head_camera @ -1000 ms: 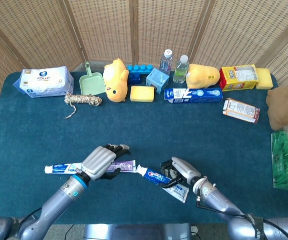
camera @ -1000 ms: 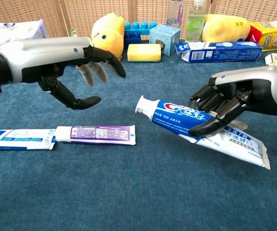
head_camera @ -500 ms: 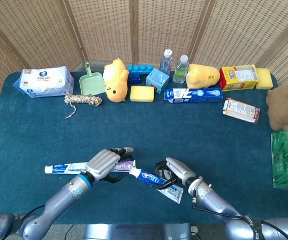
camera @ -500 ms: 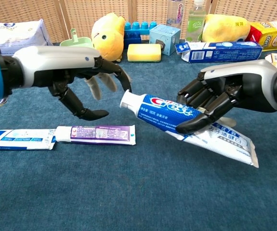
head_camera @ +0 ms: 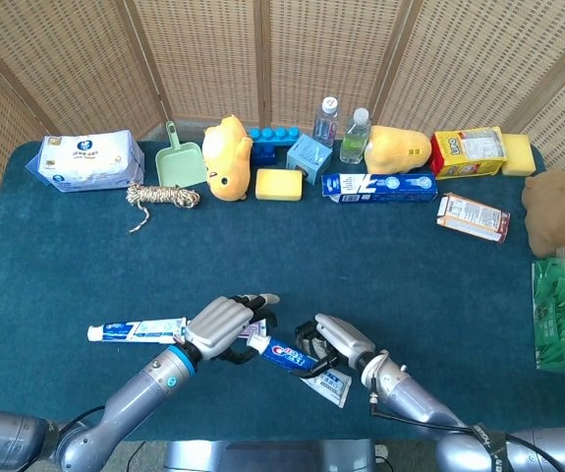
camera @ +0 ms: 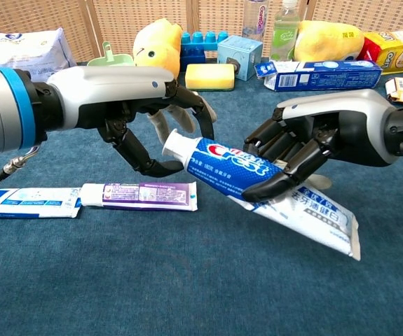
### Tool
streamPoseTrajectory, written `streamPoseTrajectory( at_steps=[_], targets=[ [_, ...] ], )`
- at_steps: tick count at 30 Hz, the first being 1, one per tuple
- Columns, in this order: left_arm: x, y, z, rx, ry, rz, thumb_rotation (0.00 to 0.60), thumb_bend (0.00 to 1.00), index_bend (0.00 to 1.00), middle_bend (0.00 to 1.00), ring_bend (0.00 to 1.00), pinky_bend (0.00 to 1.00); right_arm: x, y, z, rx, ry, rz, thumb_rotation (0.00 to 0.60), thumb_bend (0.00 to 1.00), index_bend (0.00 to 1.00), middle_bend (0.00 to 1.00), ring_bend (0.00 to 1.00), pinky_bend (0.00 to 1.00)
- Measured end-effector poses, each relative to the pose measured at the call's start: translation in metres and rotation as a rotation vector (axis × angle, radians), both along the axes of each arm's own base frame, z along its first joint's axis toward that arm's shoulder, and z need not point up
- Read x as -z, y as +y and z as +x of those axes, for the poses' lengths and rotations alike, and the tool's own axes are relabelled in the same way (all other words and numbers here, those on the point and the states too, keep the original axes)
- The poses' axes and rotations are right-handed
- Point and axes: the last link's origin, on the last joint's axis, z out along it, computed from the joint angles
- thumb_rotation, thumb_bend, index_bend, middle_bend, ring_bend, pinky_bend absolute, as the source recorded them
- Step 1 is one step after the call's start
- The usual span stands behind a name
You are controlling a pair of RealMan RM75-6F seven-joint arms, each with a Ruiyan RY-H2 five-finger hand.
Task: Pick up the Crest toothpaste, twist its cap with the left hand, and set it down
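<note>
Toothpaste up off the worktop (camera: 187, 280), and here's the cap moment! The Crest toothpaste (camera: 233, 168) sits tilted in the right hand (camera: 306, 143), whose curled fingers are clamped around the tube's middle, cap (camera: 173, 145) pointing toward the left hand (camera: 155, 115). For a clean twist, the right hand should hold the tube steady while the left pinches the cap squarely and turns about the tube's axis. The left hand's fingers are apart, arched around the cap, thumb just under it; whether they actually touch it, I can't tell. Another, purple tube (camera: 139, 196) lies below on the cloth.
</note>
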Motion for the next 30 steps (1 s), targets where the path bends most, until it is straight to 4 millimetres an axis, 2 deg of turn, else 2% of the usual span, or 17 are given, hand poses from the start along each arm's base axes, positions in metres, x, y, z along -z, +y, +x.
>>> streamPoseTrajectory(
  at_steps=[6, 18, 30],
  targets=[
    [-0.001, 0.001, 0.000, 0.008, 0.014, 0.023, 0.600, 0.41, 0.48, 0.20, 0.22, 0.30, 0.000, -0.001, -0.002, -0.018, 0.033, -0.025, 0.600, 0.39, 0.89, 0.85, 0.80, 0.86],
    [-0.005, 0.002, -0.009, -0.001, 0.054, 0.025, 0.600, 0.41, 0.48, 0.20, 0.22, 0.31, 0.008, -0.001, -0.006, -0.075, 0.136, -0.092, 0.600, 0.39, 0.89, 0.85, 0.80, 0.86],
    [-0.005, 0.000, -0.009, -0.003, 0.051, 0.009, 0.600, 0.41, 0.48, 0.20, 0.22, 0.31, 0.015, 0.001, -0.004, -0.123, 0.193, -0.131, 0.600, 0.39, 0.90, 0.85, 0.80, 0.86]
  ],
)
